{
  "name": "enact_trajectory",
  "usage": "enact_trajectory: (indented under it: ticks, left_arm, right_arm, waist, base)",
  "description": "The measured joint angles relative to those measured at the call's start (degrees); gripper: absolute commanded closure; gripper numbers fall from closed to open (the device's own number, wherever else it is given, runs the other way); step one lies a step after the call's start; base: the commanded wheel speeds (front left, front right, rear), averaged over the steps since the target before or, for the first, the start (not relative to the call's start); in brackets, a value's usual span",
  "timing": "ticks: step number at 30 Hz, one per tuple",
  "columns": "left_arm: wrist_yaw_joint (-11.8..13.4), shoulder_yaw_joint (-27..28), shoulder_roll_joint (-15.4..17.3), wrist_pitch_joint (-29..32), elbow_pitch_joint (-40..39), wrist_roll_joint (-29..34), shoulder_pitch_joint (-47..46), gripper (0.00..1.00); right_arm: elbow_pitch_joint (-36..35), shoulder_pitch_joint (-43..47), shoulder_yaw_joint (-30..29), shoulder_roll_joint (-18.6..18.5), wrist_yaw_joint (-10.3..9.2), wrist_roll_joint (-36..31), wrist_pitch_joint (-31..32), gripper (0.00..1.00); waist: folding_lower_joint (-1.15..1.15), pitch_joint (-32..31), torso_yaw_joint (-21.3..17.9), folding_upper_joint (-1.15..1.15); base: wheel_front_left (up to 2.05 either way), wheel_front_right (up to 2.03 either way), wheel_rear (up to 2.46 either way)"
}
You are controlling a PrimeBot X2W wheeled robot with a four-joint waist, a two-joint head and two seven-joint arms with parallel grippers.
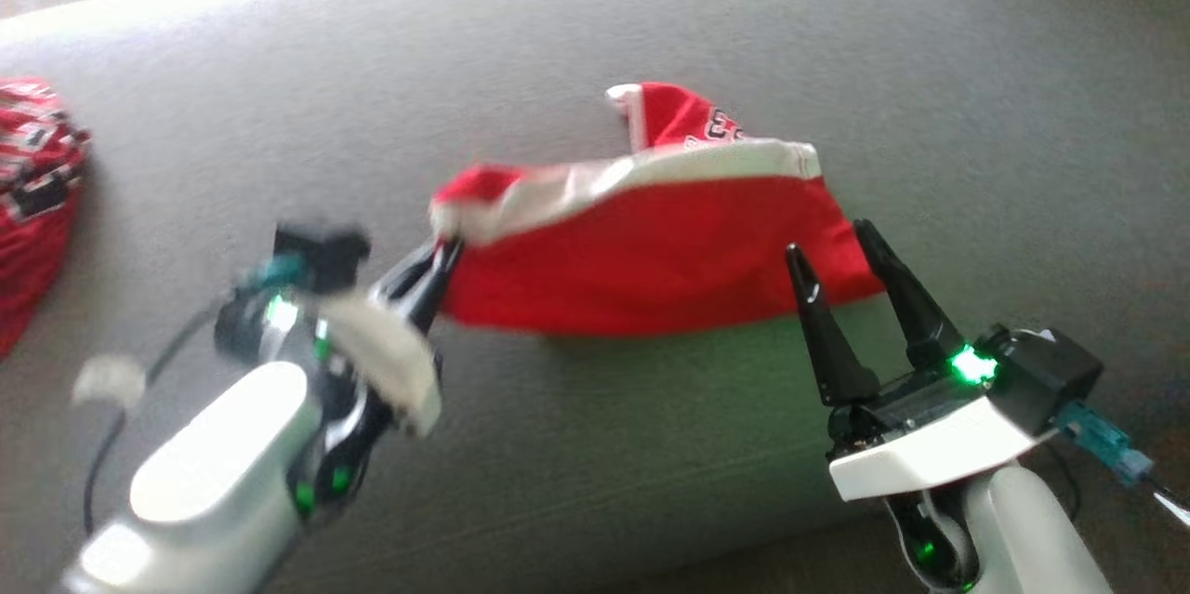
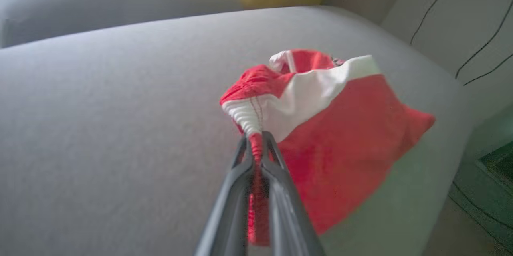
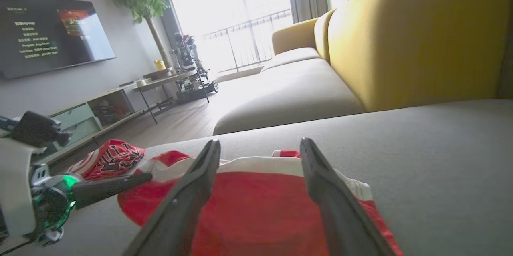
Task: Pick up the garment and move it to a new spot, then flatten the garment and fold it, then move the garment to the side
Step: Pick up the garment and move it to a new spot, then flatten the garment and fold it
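Note:
The garment (image 1: 651,250) is red with a white waistband and lies partly lifted on the grey sofa cushion (image 1: 595,36). My left gripper (image 1: 446,250) is shut on its left waistband corner, which bunches between the fingertips (image 2: 256,144) and pulls the cloth (image 2: 340,140) up off the cushion. My right gripper (image 1: 832,239) stands open over the garment's right end, its fingers (image 3: 200,176) spread above the red cloth (image 3: 256,208) with nothing between them. In the right wrist view, the left gripper (image 3: 148,176) reaches in from the left.
A second red, patterned garment (image 1: 33,176) lies crumpled at the cushion's far left, also seen from the right wrist (image 3: 110,158). A yellow sofa back (image 3: 417,39) rises behind the cushion. Beyond it are a wooden floor, a small table (image 3: 168,79) and a TV (image 3: 48,31).

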Motion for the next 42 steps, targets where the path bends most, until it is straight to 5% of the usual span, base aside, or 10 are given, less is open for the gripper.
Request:
enact_trajectory:
  ticks: [5, 6, 8, 9, 16, 24, 33, 42]
  left_arm:
    - [3.3, 1.8, 0.6, -5.3, -0.5, -1.4, 7.1, 1.00]
    - [3.8, 2.3, 0.4, -6.0, -0.3, -2.1, 7.9, 0.76]
    - [4.4, 3.0, 0.1, -6.9, 0.6, -2.4, 9.3, 0.55]
    - [4.9, 3.6, -0.2, -7.6, 1.0, -2.5, 10.0, 0.00]
    - [7.9, 9.6, -2.5, -9.3, 1.1, -1.4, 14.9, 0.00]
    - [11.9, 26.9, -9.6, -9.4, -12.8, 15.1, 27.1, 0.00]
    - [12.2, 36.4, -17.7, -9.5, -18.4, 30.2, 37.1, 0.00]
    - [9.1, 36.9, -20.5, -9.5, -18.4, 35.9, 38.1, 0.00]
  right_arm:
    - [2.2, 0.1, -0.5, 0.0, 0.00, -1.6, 0.0, 0.00]
    - [2.6, 0.1, -0.6, 0.0, 0.00, -1.8, 0.0, 0.00]
    - [3.3, 0.1, -0.6, 0.0, 0.00, -1.8, 0.0, 0.00]
    - [3.7, 0.1, -0.6, 0.0, 0.00, -1.9, 0.0, 0.00]
    - [7.8, 0.1, -0.6, 0.0, 0.00, -1.2, 0.0, 0.00]
    - [15.3, -0.2, -2.5, 0.0, 0.00, 1.9, 0.0, 0.00]
    - [23.7, -5.2, -6.6, 0.0, 0.00, 1.8, 0.0, 0.00]
    - [38.4, -14.5, -10.9, 0.0, 0.00, 0.7, 0.5, 0.00]
  waist:
    - [0.00, -0.9, 3.4, 0.00]
    - [0.00, -1.2, 4.0, 0.00]
    - [0.00, -1.8, 5.0, 0.00]
    - [0.00, -2.2, 5.4, 0.00]
    - [0.00, -3.6, 6.9, 0.00]
    - [-0.01, -4.9, 7.5, 0.00]
    - [0.00, -5.6, 9.7, 0.00]
    - [0.00, -4.5, 12.0, 0.00]
  base:
    - [0.00, 0.00, 0.00]
    - [0.00, 0.00, 0.00]
    - [0.00, 0.00, 0.00]
    - [0.00, 0.00, 0.00]
    - [0.00, 0.00, 0.00]
    - [0.00, 0.00, 0.00]
    - [0.00, 0.00, 0.00]
    - [0.00, 0.00, 0.00]
